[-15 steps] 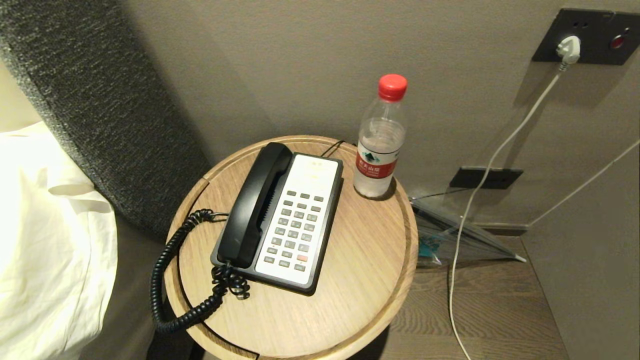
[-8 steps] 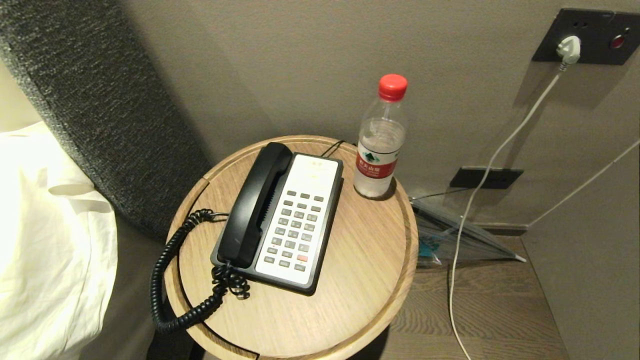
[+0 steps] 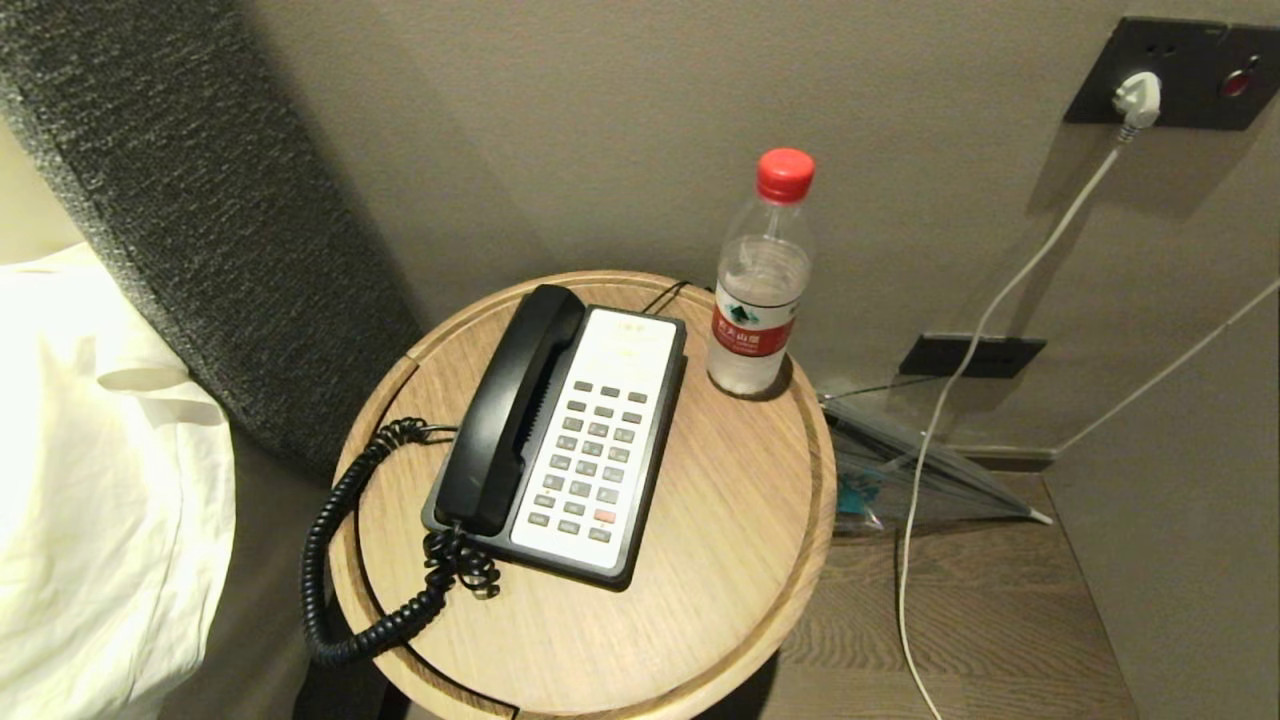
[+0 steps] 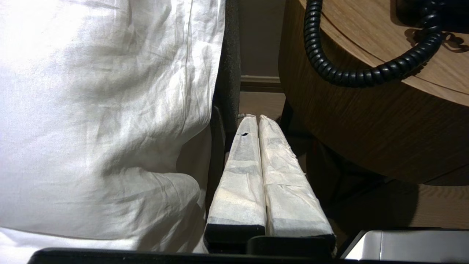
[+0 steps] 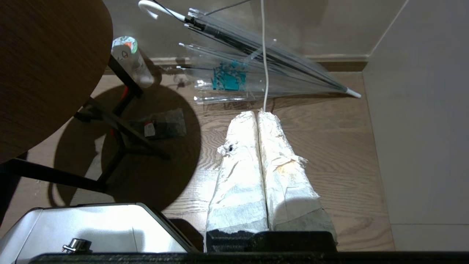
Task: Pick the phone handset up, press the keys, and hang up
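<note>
The black phone handset [image 3: 512,410] lies in its cradle on the left side of the phone, on a round wooden table [image 3: 720,520]. Its black coiled cord [image 3: 330,560] loops off the table's left edge and also shows in the left wrist view as the cord [image 4: 340,73]. The grey keys [image 3: 592,460], one of them red-orange, sit in the white faceplate beside the handset. Neither arm shows in the head view. My left gripper [image 4: 258,117] hangs shut and empty below the table's left edge, beside the bed. My right gripper [image 5: 257,114] is shut and empty, low over the floor right of the table.
A water bottle [image 3: 760,280] with a red cap stands at the table's back right. White bedding [image 3: 90,480] and a dark headboard [image 3: 200,200] are at the left. A clear umbrella [image 5: 256,62] and a white cable [image 3: 950,400] lie on the floor at the right.
</note>
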{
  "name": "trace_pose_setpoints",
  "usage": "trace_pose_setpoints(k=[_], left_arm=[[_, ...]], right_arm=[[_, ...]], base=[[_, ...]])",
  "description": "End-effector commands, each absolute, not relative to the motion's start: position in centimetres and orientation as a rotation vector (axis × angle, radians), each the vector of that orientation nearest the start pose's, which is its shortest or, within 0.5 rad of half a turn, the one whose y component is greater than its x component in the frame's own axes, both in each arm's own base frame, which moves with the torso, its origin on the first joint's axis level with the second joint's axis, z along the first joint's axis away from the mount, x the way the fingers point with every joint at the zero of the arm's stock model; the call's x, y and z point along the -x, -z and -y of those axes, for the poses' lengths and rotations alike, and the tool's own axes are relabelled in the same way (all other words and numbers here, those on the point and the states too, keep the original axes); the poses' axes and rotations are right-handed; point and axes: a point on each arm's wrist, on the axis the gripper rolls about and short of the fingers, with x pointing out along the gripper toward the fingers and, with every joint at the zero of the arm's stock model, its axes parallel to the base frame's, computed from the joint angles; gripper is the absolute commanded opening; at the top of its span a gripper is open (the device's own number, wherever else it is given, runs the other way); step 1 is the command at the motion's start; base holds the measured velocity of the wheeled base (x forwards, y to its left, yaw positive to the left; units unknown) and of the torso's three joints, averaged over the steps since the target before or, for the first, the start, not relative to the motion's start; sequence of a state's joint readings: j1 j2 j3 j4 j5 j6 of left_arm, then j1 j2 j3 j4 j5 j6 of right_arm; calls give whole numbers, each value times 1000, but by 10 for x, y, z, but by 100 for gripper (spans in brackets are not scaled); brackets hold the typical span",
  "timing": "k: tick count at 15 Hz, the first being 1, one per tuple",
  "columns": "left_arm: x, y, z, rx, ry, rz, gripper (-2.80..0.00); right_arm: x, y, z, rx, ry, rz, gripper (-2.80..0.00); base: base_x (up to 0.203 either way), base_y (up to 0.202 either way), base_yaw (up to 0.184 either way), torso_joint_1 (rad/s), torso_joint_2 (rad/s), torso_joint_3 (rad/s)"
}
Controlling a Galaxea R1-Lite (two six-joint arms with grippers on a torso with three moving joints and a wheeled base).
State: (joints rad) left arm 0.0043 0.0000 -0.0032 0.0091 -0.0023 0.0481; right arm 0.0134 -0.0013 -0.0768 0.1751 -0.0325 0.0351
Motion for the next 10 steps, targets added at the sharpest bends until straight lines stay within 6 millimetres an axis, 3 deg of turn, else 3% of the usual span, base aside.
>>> trace_pose_setpoints(k=[1, 10], left_arm=[[23, -75, 0, -48, -1, -6, -280], [23, -75, 0, -40, -3, -7, -280]], right_arm=[[30, -78, 1, -33, 21, -89, -280], [30, -78, 1, -33, 20, -89, -280]], base=[[0, 0, 0, 8, 2, 85], [0, 0, 0, 3, 2, 188]])
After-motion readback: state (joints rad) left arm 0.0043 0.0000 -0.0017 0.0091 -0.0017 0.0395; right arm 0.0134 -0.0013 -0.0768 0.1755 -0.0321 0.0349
